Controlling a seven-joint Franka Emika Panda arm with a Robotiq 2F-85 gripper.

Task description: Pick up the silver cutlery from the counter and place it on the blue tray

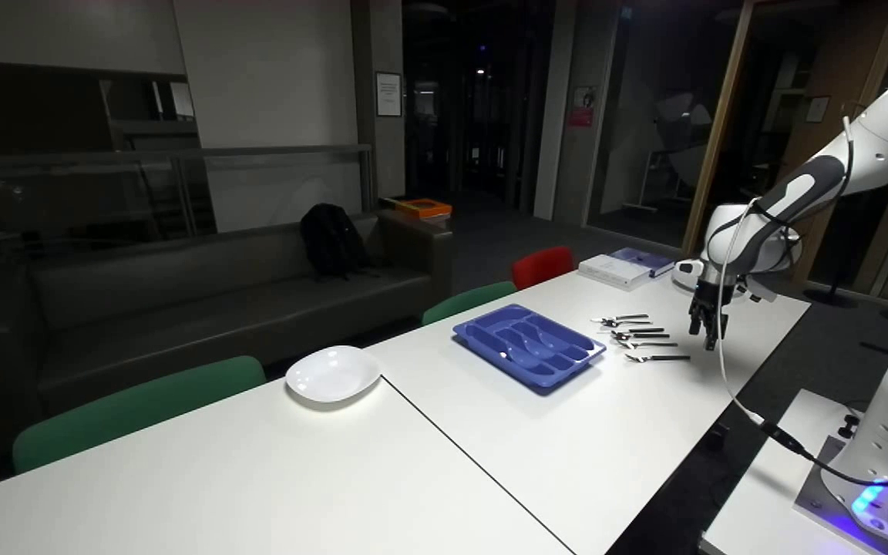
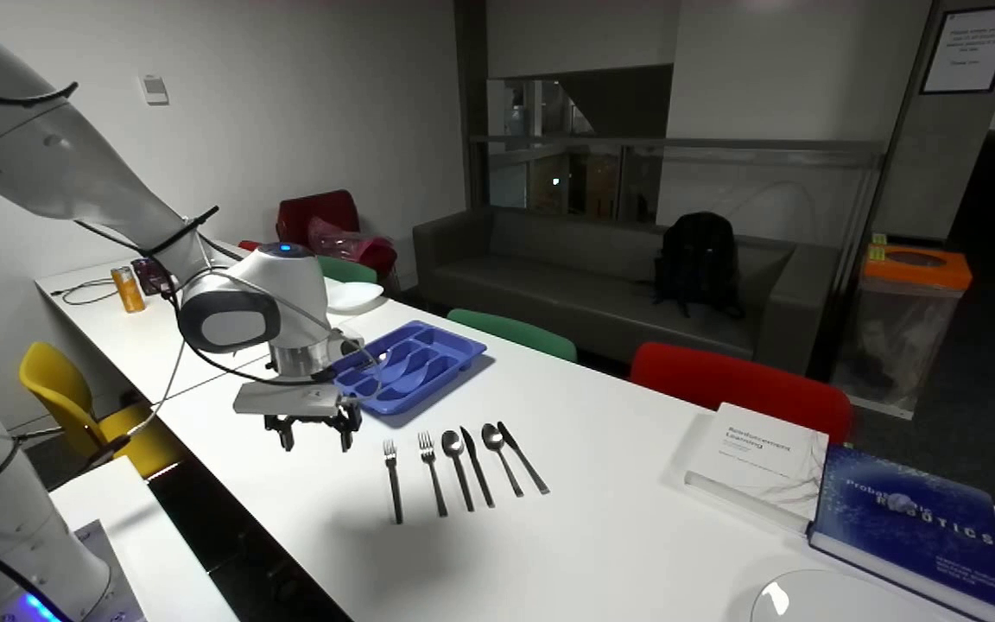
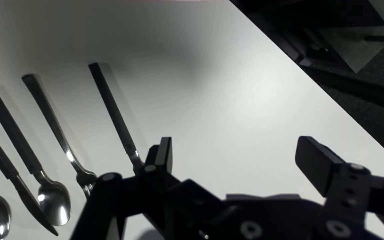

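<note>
In an exterior view I get the white bench [image 2: 601, 484] running through a dim room, a grey sofa [image 2: 567, 285] with a black backpack [image 2: 698, 263] along the far side and a red chair [image 2: 739, 389] close by. The silver cutlery [image 2: 462, 480] lies flat on the bench in a loose row: two forks [image 2: 395, 492], then spoon [image 2: 453, 445], knife [image 2: 477, 466], spoon, knife. My claw [image 2: 317, 439] hangs above the bench near the end fork, jaws spread; behind it sits the blue tray [image 2: 439, 377].

In an exterior view I have a dark seam [image 1: 476, 462] crossing the bench and green chairs [image 1: 143, 405] along it. The blue tray stands between a white plate [image 1: 334, 372] and the cutlery.

In the wrist view the bench looks pale and glossy, its edge cutting diagonally against dark floor [image 3: 378, 120]. Handles show slim and near-black, one fork's ridged at the end; the spoon bowls carry hard white highlights, a knife blade just beside one. My claw's jaws stand wide apart, bench surface between them, one finger [image 3: 164, 155] hiding part of the nearest fork.
</note>
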